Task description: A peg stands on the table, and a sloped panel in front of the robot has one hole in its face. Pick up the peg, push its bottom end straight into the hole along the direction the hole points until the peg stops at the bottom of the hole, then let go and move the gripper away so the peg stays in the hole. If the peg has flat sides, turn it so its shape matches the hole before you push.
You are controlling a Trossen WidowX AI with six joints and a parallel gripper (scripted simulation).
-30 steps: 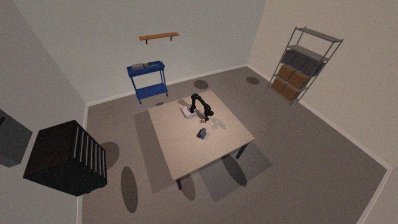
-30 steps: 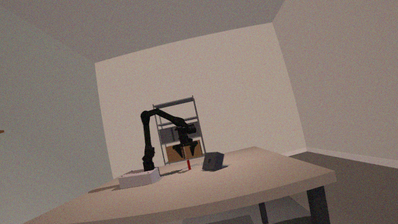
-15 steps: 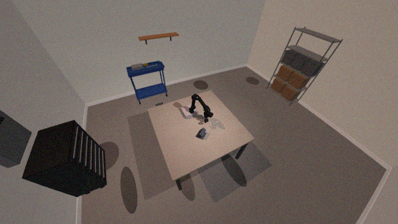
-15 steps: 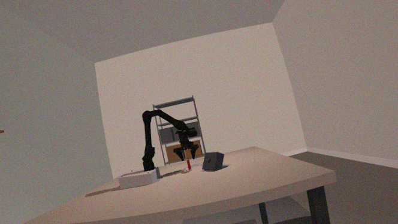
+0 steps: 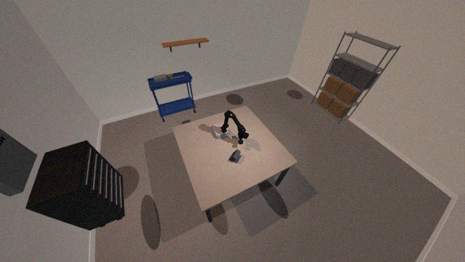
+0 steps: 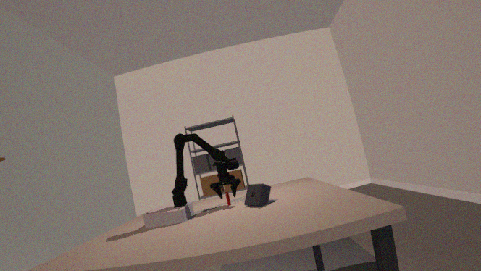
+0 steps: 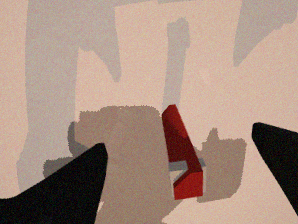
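A red peg (image 6: 228, 200) (image 7: 178, 142) with flat sides stands upright on the table. The dark grey block with the sloped panel (image 5: 234, 156) (image 6: 262, 196) sits beyond the peg from the arm's base; a small dark hole (image 6: 253, 195) shows in its face, its shape too small to tell. My gripper (image 6: 228, 196) (image 7: 180, 140) is open and empty and points down. Its fingertips are on either side of the peg, near its top in the exterior view, and touch nothing there. In the wrist view the peg is about midway between the two black fingers. The block is outside the wrist view.
The arm's base stands by a pale box (image 6: 166, 217) on the table (image 5: 210, 175) (image 6: 308, 217). The arm's shadows fall around the peg. A blue cart (image 5: 170, 81), a shelf rack (image 5: 372, 40) and a black cabinet (image 5: 66, 175) stand away from the table.
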